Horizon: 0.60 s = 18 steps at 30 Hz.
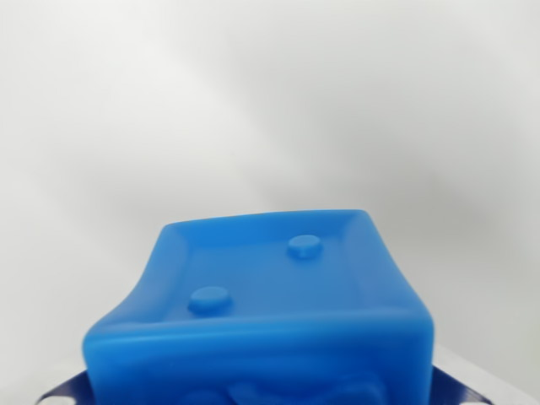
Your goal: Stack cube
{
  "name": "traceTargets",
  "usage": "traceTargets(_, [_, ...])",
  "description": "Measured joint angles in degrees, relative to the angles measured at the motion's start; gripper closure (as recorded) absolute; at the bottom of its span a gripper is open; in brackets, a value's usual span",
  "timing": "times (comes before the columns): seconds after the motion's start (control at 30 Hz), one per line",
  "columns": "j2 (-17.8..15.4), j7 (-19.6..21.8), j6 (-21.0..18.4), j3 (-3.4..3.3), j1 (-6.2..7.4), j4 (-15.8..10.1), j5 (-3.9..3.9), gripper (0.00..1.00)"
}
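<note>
We hold the blue cube (270, 312) level while lowering; whether the claw clamps it, we cannot tell.

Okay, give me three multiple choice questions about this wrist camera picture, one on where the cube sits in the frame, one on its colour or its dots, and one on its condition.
1. Where does the soft blue rubbery cube sit in the wrist view?
A. bottom centre
B. top left corner
C. far right edge

2. How many raised round dots show on the cube's recessed upper face?
A. five
B. two
C. none

3. What state are the cube's sides in?
A. cracked open
B. perfectly straight
C. bowed inward on the wrist view's left

Answers: 1 A, it fills the lower middle against a plain white surface. 2 B, two dots stand on that face. 3 C, the left edge curves in.
</note>
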Motion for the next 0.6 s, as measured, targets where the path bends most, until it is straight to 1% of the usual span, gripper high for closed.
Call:
traceTargets(0.17, [-0.78, 0.32, -0.55, -0.05, -0.13, -0.09, 0.42, 1.0])
traceTargets(0.6, [-1.22, 3.26, -0.86, -0.92, -0.55, -0.34, 1.23, 1.0])
